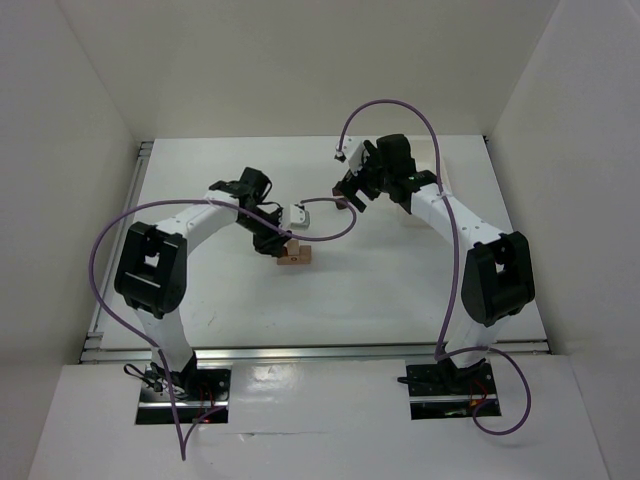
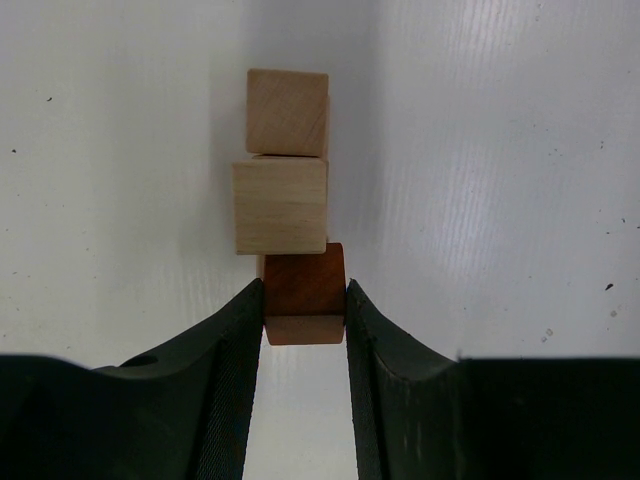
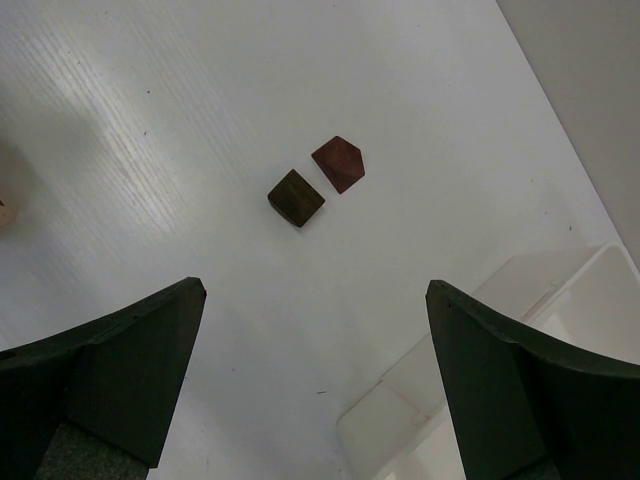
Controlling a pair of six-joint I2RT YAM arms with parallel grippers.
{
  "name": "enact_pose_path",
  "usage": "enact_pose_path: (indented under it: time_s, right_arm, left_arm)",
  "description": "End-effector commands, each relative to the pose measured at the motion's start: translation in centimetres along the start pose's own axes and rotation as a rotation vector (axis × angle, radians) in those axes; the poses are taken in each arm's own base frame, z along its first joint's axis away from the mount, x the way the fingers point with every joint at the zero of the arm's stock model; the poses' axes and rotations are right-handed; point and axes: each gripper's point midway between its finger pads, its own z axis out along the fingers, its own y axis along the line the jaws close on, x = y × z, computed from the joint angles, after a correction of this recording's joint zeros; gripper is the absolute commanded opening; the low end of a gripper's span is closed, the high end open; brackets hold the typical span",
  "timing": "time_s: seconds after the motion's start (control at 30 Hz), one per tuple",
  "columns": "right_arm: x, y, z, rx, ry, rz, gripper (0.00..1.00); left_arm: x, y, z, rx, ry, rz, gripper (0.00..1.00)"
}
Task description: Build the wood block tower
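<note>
Left claw (image 2: pixel 304 296) is clenched on an orange-brown block (image 2: pixel 305 272). Its two black fingers (image 2: pixel 235 350) press the left and right sides of the block. Just past this block is a pale beige block (image 2: pixel 281 205), touching it, and past that one is a second pale block (image 2: pixel 288 112), a little more pink, also touching. The three make one straight line away from the claw. From the wrist view I cannot tell if some of them sit on top of others. Seen from above, this small wood block tower (image 1: pixel 295 256) is on the white table (image 1: pixel 400 290), a little left of the middle, right at the tip of the left arm.

Right claw (image 3: pixel 315 290) is released, its fingers (image 3: pixel 130 370) spread wide, and it hangs above the far part of the table with nothing between them. Below it and farther out, two dark blocks lie close together but not touching: a dark brown block (image 3: pixel 296 198) and a reddish-purple block (image 3: pixel 338 163). A white plastic tray (image 3: pixel 600 290) lies at the lower right of that view, apart from both blocks.
</note>
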Motion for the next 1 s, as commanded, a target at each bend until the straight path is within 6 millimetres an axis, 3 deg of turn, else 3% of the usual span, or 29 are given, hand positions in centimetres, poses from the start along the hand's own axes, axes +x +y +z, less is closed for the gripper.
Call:
enact_pose_path:
  time_s: [0.0, 0.53, 0.6, 0.67, 0.83, 0.87, 0.97]
  right_arm:
    - [-3.28, -1.11, -1.87, 0.047, -0.071, -0.037, 1.00]
    - [-3.15, -0.87, -1.83, 0.050, -0.056, -0.038, 1.00]
    - [-3.39, -0.49, -1.73, 0.043, -0.060, -0.043, 1.00]
    - [-3.39, -0.54, -1.73, 0.043, -0.059, -0.054, 1.00]
    - [-3.20, -0.41, -1.74, 0.038, -0.052, -0.051, 1.00]
    - [-3.20, -0.41, -1.74, 0.038, -0.052, -0.051, 1.00]
    - [-3.20, -0.41, -1.74, 0.038, -0.052, -0.051, 1.00]
  left_arm:
    - [-0.15, -0.82, 0.83, 0.043, -0.021, -0.003, 0.03]
    - [0.30, -0.47, 1.38, 0.038, -0.010, -0.024, 0.05]
    - [0.30, -0.47, 1.38, 0.038, -0.010, -0.024, 0.14]
    - [0.30, -0.47, 1.38, 0.038, -0.010, -0.024, 0.32]
    - [0.23, -0.56, 0.95, 0.026, -0.007, -0.017, 0.53]
    - [0.23, -0.56, 0.95, 0.026, -0.007, -0.017, 0.62]
    - [0.17, -0.43, 0.66, 0.014, -0.002, -0.012, 0.71]
